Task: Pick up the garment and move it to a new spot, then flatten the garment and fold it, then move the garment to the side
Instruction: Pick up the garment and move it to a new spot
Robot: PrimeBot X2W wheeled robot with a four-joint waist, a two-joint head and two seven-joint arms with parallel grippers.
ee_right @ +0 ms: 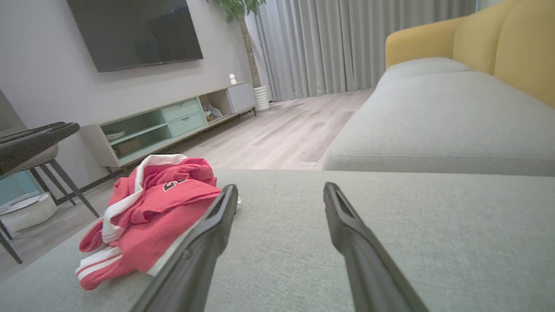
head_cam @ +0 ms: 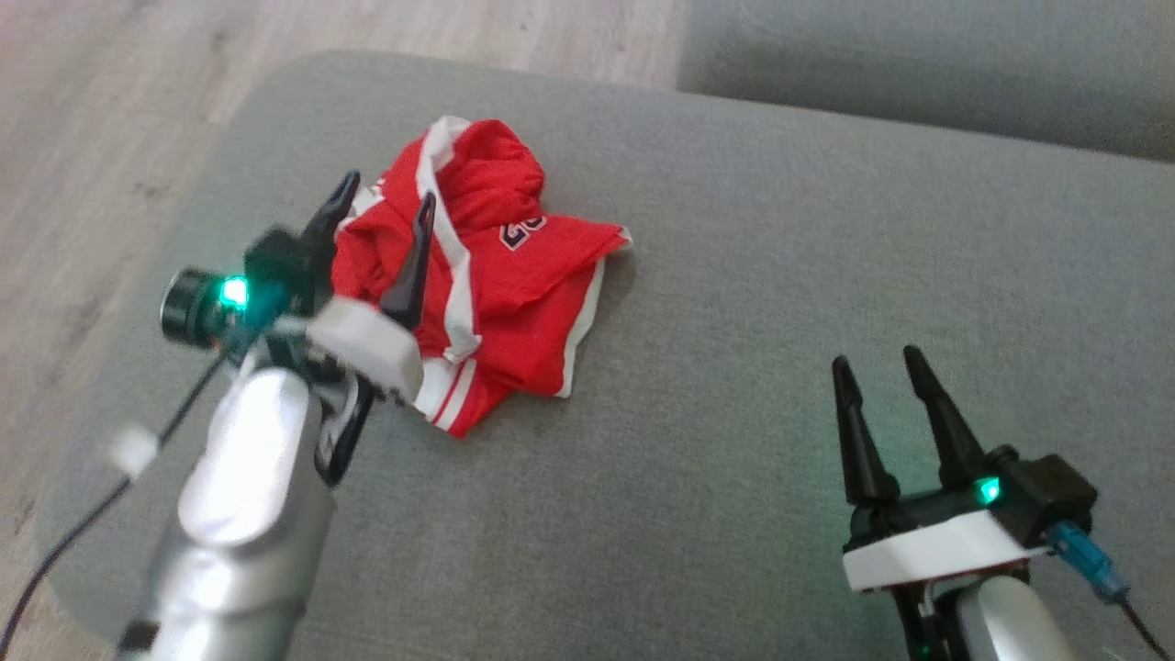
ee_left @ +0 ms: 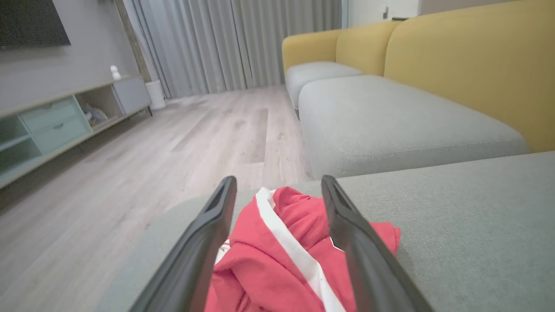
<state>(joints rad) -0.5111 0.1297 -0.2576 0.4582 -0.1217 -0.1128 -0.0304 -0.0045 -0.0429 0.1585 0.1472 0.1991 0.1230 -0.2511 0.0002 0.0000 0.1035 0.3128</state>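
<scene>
Garment [head_cam: 514, 275], one, lies crumpled; left pincer [head_cam: 390, 185] and right pincer [head_cam: 875, 355], two, gape.

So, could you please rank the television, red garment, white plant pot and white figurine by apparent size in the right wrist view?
1. red garment, though nearness to the camera inflates it.
2. television, cut off at the top.
3. white plant pot.
4. white figurine.

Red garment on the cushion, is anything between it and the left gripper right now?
Nothing visible stands in the way. The left gripper is open and right at the red garment, and in the left wrist view the crumpled cloth shows directly between its two fingers. Whether the fingers touch the cloth, I cannot tell.
</scene>
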